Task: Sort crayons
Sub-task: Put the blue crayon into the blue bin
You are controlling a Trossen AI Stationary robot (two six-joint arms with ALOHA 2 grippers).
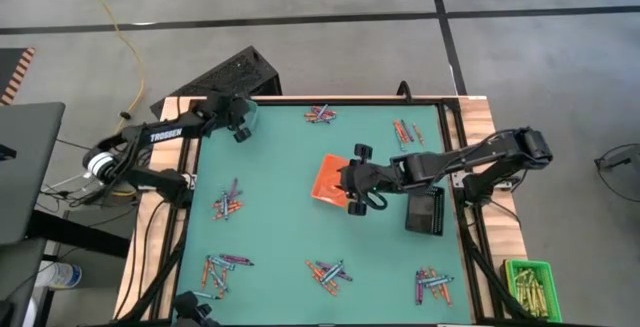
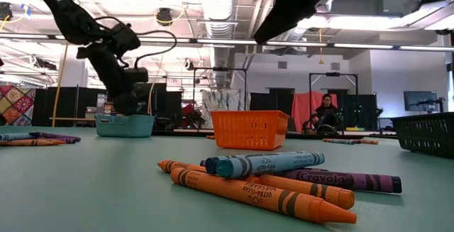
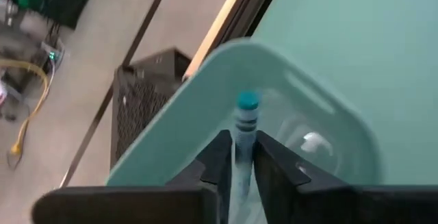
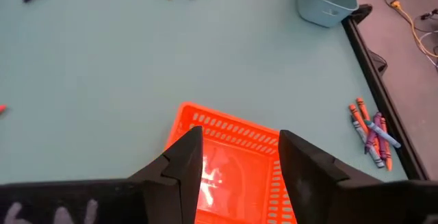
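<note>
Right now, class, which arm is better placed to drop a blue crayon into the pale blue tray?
Left. Its pincer already grips a blue crayon above the pale blue tray; the right pincer is open over the orange basket.

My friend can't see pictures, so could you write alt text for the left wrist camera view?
The left gripper holds a blue crayon upright between its dark fingers, above a pale teal bin at the green table's edge.

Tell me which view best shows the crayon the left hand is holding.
Left wrist view: the blue crayon stands pinched in the left hand above the light blue bin. High and low views show only arm and bin; the right wrist view shows the bin far off.
</note>
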